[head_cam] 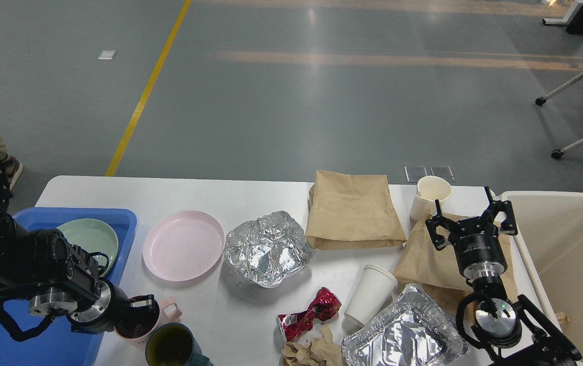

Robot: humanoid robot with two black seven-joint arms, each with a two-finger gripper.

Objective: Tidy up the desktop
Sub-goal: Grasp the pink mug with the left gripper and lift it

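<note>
Left gripper (141, 306) reached into the pink mug (141, 317) beside the blue tray (113, 216), grip unclear; right gripper (470, 219) hovered spread open above a paper bag (426, 259) on the cluttered desktop (210, 195).

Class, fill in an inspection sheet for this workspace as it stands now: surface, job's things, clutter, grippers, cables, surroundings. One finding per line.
Surface: white desktop, crowded along the front and right.
Job's things: pink plate on the desktop; green plate in the blue tray; pink mug and dark mug at the front edge.
Clutter: crumpled foil, two paper bags, paper cups, crushed red can, foil tray.
Grippers: left gripper at the pink mug's rim, state unclear; right gripper open, empty.
Cables: black loop on the left arm.
Surroundings: beige bin right; grey floor, yellow line.
</note>
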